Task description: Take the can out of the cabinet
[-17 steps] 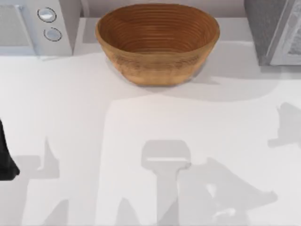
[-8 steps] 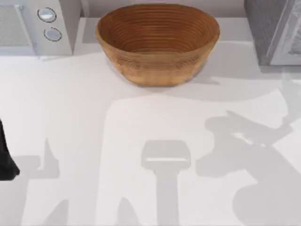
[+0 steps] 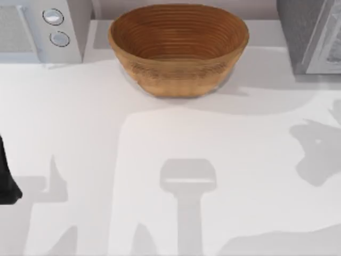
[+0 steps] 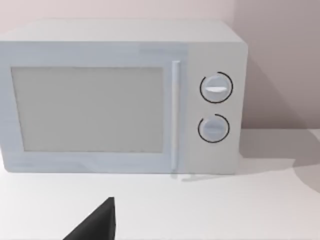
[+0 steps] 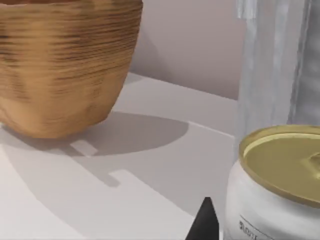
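The can is white with a gold lid and stands upright, very close in the right wrist view. Right behind it rises the grey panel of the cabinet. I cannot tell whether the can is inside the cabinet or just in front of it. A dark tip of my right gripper shows right beside the can. In the top view the cabinet is at the far right corner, and the right arm's shadow lies on the table below it. My left arm is parked at the left edge.
A brown woven basket stands at the back middle and also appears in the right wrist view. A white microwave sits at the back left, door shut, facing the left wrist camera. The white table stretches between them.
The right arm's shadow has swept across the table from the bottom middle to the right edge, towards the cabinet. The left arm has not moved.
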